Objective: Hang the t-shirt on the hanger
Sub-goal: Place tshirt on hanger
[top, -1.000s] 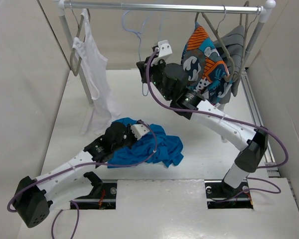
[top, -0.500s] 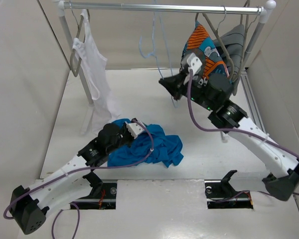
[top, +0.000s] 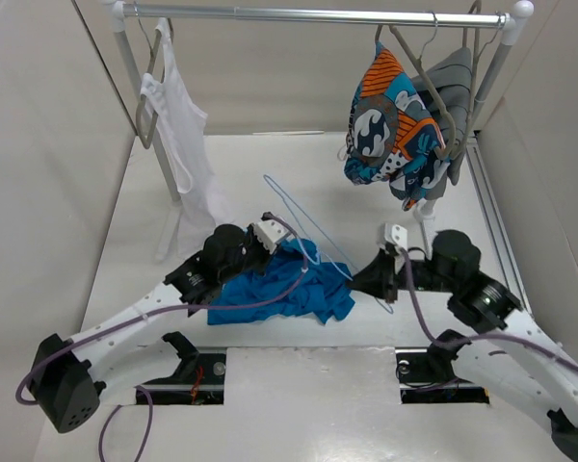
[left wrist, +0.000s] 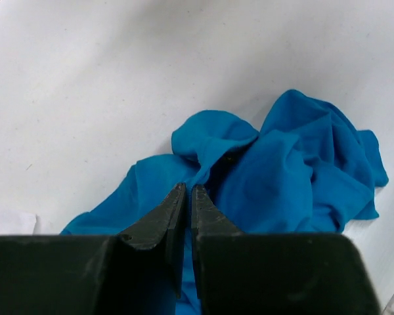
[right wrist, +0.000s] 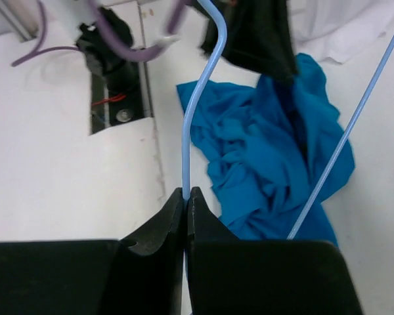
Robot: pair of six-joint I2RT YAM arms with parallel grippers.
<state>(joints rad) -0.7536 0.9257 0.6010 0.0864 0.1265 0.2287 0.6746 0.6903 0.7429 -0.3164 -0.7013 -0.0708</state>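
Right wrist view is showing the right gripper (right wrist: 186, 193) pinching the hanger (right wrist: 186, 151) above the t-shirt (right wrist: 262, 164), which is lying crumpled on the table (left wrist: 118, 65). The left gripper (left wrist: 186, 190), fingers pressed together, is touching the fabric. Judging from this, the next move is calling for opening the collar and threading the hanger in.

Blue t-shirt (top: 308, 294) lies crumpled; light-blue wire hanger (right wrist: 185, 157) slants over it.

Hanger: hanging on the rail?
No, the right tool grips the hanger low beside the t-shirt, off the rail.

Lab test booth: white panel walls (top: 39, 144), small clothes rail (top: 308, 14).
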